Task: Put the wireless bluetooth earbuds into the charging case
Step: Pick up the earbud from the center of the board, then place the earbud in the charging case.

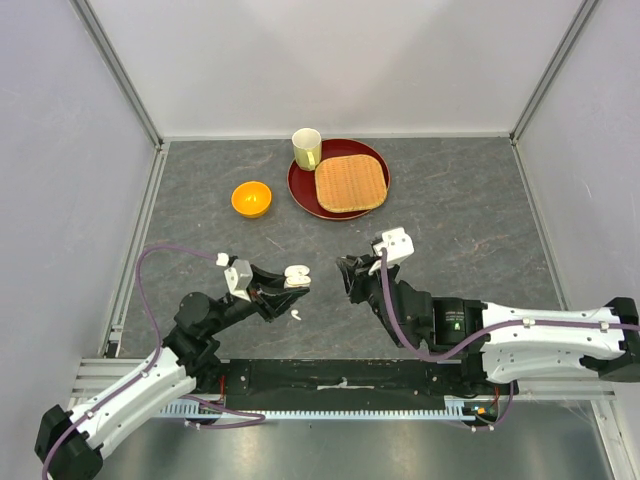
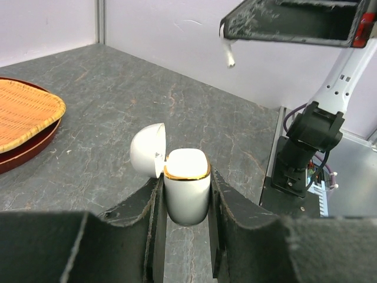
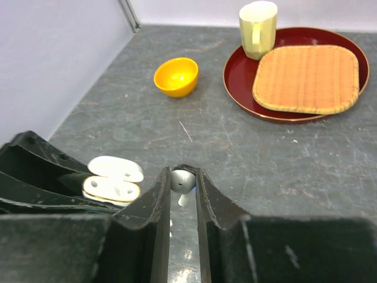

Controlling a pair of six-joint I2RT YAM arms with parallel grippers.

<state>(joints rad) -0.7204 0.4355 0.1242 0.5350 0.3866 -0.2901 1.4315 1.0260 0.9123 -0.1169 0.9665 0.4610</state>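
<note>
Left gripper clamped on white charging case, lid open, lower centre of left wrist view. Right gripper pinches one white earbud, lower centre of right wrist view, case just left of it. Second white earbud lies on table below the case in top view; orange bowl well apart, upper left.

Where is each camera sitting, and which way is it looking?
Top: above and behind, looking down at the table; the left arm and right arm show, with left pincer and right pincer.
Left wrist: on the left arm, facing the right pincer; its own fingers clamp the case.
Right wrist: on the right arm, facing the bowl and tray; its own fingers pinch a bud.
Shared: both wrist views show the open case; top and right wrist both show bowl and tray.
</note>
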